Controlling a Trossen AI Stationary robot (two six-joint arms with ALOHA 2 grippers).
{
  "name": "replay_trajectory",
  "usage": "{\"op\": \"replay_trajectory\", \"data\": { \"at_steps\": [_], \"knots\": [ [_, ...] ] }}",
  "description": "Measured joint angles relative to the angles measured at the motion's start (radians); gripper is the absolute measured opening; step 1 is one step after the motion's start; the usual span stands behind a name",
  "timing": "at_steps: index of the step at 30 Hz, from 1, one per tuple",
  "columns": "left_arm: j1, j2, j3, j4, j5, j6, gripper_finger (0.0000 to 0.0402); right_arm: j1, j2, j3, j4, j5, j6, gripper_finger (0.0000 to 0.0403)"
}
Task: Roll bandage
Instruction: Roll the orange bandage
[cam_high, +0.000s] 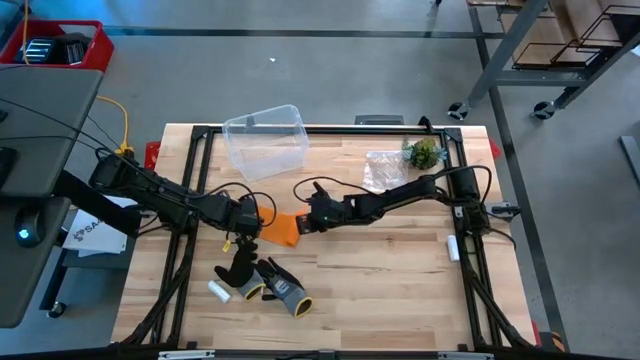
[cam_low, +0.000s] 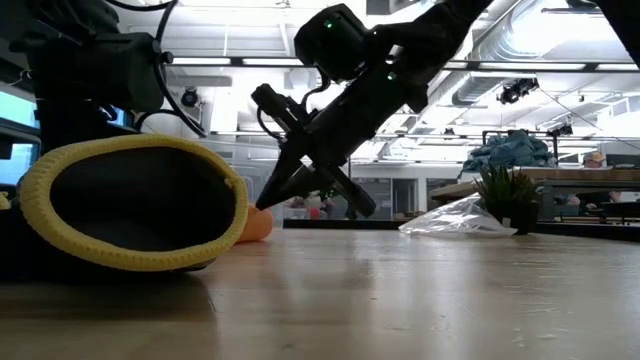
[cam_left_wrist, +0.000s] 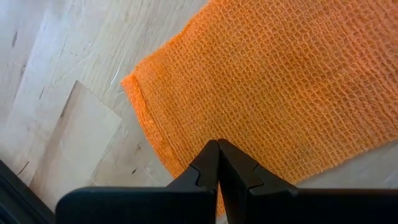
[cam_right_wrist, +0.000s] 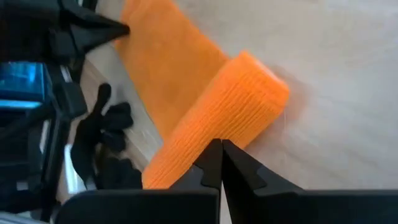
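Two claws meeting over the middle of the wooden table (cam_high: 400, 270) in the high view: left claw (cam_high: 258, 222) and right claw (cam_high: 308, 218) facing each other, with the orange bandage (cam_high: 282, 230) lying flat between and just below their tips, long axis running from one claw toward the other. Gloves (cam_high: 270, 283) and a small white cylinder (cam_high: 219, 292) a little beyond the left claw, toward the table's front edge; a clear plastic box (cam_high: 266, 140) well behind both.

Seen level from the low view: right claw (cam_low: 268, 203) angled steeply down, tips close to the tabletop, a small patch of orange bandage (cam_low: 254, 226) just beside them, mostly hidden behind a glove's yellow cuff (cam_low: 130, 205).

Left wrist view: fingers (cam_left_wrist: 208, 168) pressed together, tips resting on the band's near edge, whether pinching cloth cannot be told; flat woven bandage (cam_left_wrist: 267, 81) spreading ahead of the claw.

Right wrist view: fingers (cam_right_wrist: 214, 168) likewise closed, tips meeting at the edge of the rolled end of the bandage (cam_right_wrist: 230, 112); flat part stretching away toward the left claw (cam_right_wrist: 93, 28).
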Motion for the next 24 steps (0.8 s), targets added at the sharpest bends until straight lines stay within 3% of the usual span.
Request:
{"op": "replay_trajectory", "data": {
  "at_steps": [11, 19, 24],
  "knots": [
    [0.0, 0.0, 0.001, 0.003, -0.002, 0.0, 0.0, -0.029, 0.056, 0.018, 0.109, -0.022, 0.02, 0.0],
    [0.0, 0.0, 0.001, 0.004, -0.001, 0.0, 0.0, -0.032, 0.162, 0.22, 0.077, -0.125, -0.072, 0.0],
    [0.0, 0.0, 0.001, 0.0, 0.009, 0.0, 0.0, -0.048, 0.159, 0.333, -0.074, -0.125, -0.171, 0.0]
  ]
}}
